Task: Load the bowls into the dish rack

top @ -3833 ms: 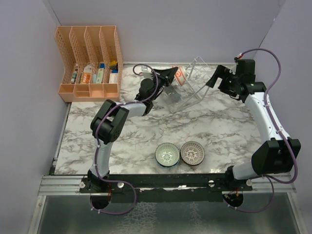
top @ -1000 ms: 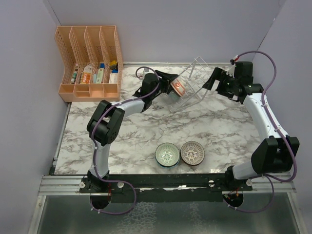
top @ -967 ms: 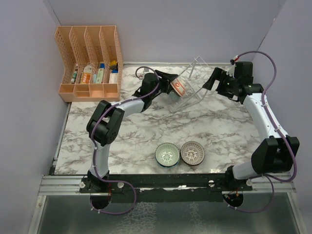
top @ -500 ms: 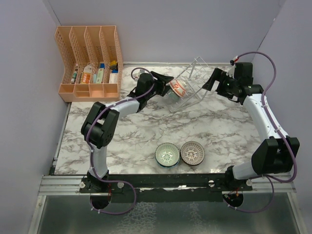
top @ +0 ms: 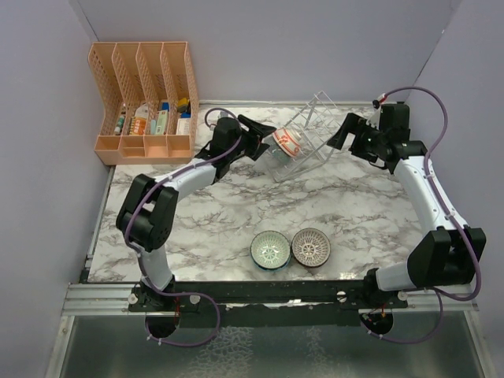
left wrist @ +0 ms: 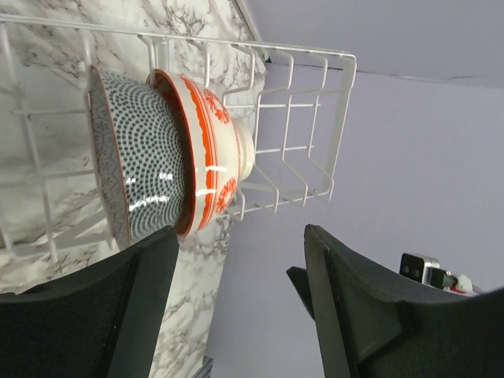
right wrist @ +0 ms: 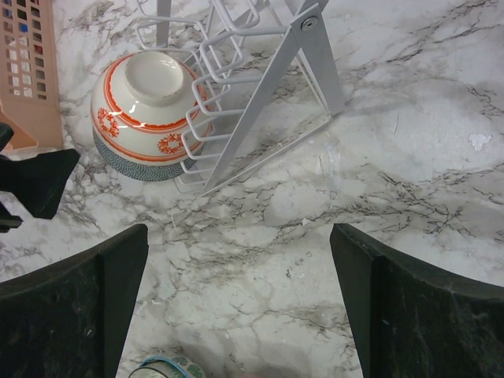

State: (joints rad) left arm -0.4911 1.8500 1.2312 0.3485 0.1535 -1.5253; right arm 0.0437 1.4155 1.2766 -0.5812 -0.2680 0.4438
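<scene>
From above, the left gripper [top: 266, 135] had drawn back leftward off the red bowl [top: 288, 143], which stood in the rack [top: 315, 118]. The teal bowl [top: 270, 250] and brown bowl [top: 311, 246] had not moved from the front edge. The right gripper [top: 346, 130] hung beside the rack.

At the left wrist, the jaws stood wide and empty, with the red bowl on edge between the wires, clear of the fingers [left wrist: 134, 315].

At the right wrist, the jaws likewise gaped, holding nothing.

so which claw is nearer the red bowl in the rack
Left. The left claw is just beside the red bowl; the right claw is across the dish rack.

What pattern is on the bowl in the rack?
Round cream bowl: red bands, dotted grey bowl beside it; left wrist view.
</scene>
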